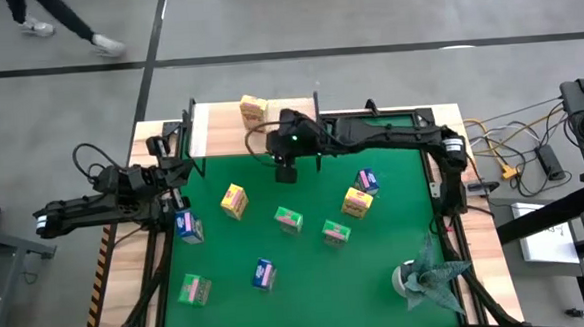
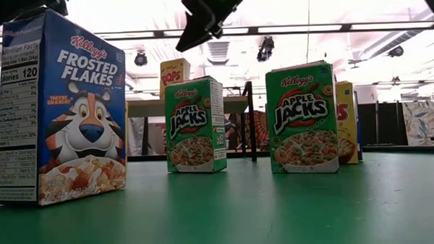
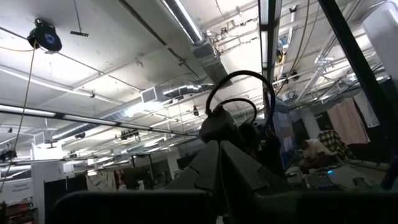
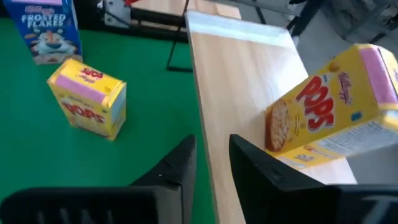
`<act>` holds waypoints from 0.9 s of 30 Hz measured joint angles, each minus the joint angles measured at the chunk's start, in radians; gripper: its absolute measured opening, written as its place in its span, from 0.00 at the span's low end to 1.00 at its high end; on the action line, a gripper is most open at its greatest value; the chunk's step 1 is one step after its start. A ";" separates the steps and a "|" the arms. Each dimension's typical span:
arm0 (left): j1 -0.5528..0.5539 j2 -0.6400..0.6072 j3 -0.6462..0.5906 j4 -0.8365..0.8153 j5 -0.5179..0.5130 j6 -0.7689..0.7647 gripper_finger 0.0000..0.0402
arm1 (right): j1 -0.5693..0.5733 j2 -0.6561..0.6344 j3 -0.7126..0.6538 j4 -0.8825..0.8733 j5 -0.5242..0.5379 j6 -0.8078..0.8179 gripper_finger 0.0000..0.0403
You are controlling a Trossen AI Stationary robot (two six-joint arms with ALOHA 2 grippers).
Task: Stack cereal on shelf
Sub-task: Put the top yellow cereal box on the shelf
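Note:
The wooden shelf (image 1: 220, 127) stands at the mat's far edge. One yellow cereal box (image 1: 252, 109) stands on it, and it also shows in the right wrist view (image 4: 329, 115) and the low view (image 2: 173, 76). Other boxes stand on the green mat: yellow (image 1: 234, 200), green (image 1: 289, 219), green (image 1: 337, 231), yellow (image 1: 357, 202), blue (image 1: 367, 181), blue (image 1: 264, 274), green (image 1: 192, 289), blue (image 1: 186, 226). My right gripper (image 4: 211, 168) is nearly shut and empty above the mat, just near of the shelf's front edge (image 1: 286, 172). My left gripper (image 1: 177, 198) is shut at the mat's left edge, pointing up.
A grey-green potted plant (image 1: 428, 277) sits at the mat's near right corner. The shelf board (image 4: 242, 81) is bare beside the yellow box. Black frame posts (image 1: 191, 114) stand at the shelf's ends. A person's legs (image 1: 64, 25) show on the floor beyond the table.

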 joint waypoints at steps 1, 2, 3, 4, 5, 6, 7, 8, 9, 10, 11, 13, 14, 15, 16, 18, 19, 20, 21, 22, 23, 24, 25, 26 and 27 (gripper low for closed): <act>0.000 0.000 0.000 -0.002 0.000 -0.001 0.00 | 0.000 -0.020 -0.043 0.043 0.000 0.008 0.18; 0.000 0.000 0.000 -0.003 0.000 -0.001 0.00 | 0.000 -0.038 -0.088 0.083 0.004 0.016 0.17; 0.000 0.000 0.000 -0.003 0.000 -0.001 0.00 | 0.000 -0.056 -0.132 0.131 0.008 0.029 0.16; 0.000 0.000 0.000 -0.003 0.000 -0.001 0.00 | 0.000 -0.071 -0.178 0.188 0.012 0.038 0.15; 0.000 0.000 0.000 -0.004 0.000 0.000 0.00 | -0.002 -0.084 -0.221 0.242 0.017 0.042 0.14; 0.000 0.000 0.000 -0.004 0.000 0.003 0.00 | -0.006 -0.095 -0.267 0.306 0.018 0.043 0.13; 0.000 0.000 0.000 -0.004 0.000 0.006 0.00 | -0.010 -0.104 -0.311 0.379 0.018 0.044 0.12; 0.000 0.000 0.000 -0.004 0.000 0.009 0.00 | -0.016 -0.108 -0.351 0.450 0.017 0.048 0.11; 0.000 0.000 0.000 -0.004 -0.001 0.015 0.00 | -0.022 -0.109 -0.389 0.519 0.017 0.051 0.10; 0.000 0.000 0.000 -0.004 -0.001 0.019 0.00 | -0.028 -0.109 -0.424 0.587 0.016 0.051 0.09; 0.000 0.000 0.000 -0.004 -0.001 0.022 0.00 | -0.035 -0.108 -0.457 0.642 0.017 0.049 0.09; 0.000 0.000 0.000 -0.003 -0.001 0.023 0.00 | -0.048 -0.099 -0.519 0.763 0.018 0.043 0.08; 0.000 0.000 0.000 -0.003 -0.001 0.023 0.00 | -0.054 -0.093 -0.548 0.818 0.018 0.045 0.08; 0.000 0.000 0.000 -0.002 -0.001 0.025 0.00 | -0.061 -0.090 -0.576 0.864 0.018 0.054 0.08; 0.000 0.001 0.000 -0.001 -0.001 0.031 0.00 | -0.066 -0.085 -0.598 0.910 0.018 0.063 0.08; 0.000 0.001 0.000 -0.001 -0.003 0.043 0.00 | -0.076 -0.074 -0.629 0.993 0.017 0.099 0.08; 0.000 0.001 0.000 -0.001 -0.010 0.046 0.00 | -0.080 -0.072 -0.642 1.008 0.018 0.118 0.08; 0.000 0.001 0.000 0.000 -0.022 0.047 0.00 | -0.083 -0.067 -0.646 1.020 0.018 0.135 0.08; 0.000 0.001 0.000 0.000 -0.037 0.047 0.00 | -0.085 -0.063 -0.649 1.027 0.018 0.142 0.08; 0.000 0.001 0.000 0.000 -0.055 0.048 0.00 | -0.085 -0.061 -0.654 1.020 0.018 0.148 0.08; 0.000 0.001 0.000 0.002 -0.074 0.048 0.00 | -0.085 -0.059 -0.655 1.019 0.019 0.151 0.08; 0.000 0.001 0.000 0.006 -0.089 0.048 0.00 | -0.085 -0.058 -0.655 1.019 0.018 0.152 0.08; 0.000 0.001 0.000 0.009 -0.105 0.048 0.00 | -0.084 -0.058 -0.653 1.017 0.018 0.152 0.08; 0.000 0.001 0.000 0.014 -0.112 0.048 0.00 | -0.084 -0.058 -0.647 1.015 0.023 0.157 0.08; 0.000 0.001 0.000 0.019 -0.117 0.050 0.00 | -0.084 -0.059 -0.636 1.011 0.040 0.175 0.08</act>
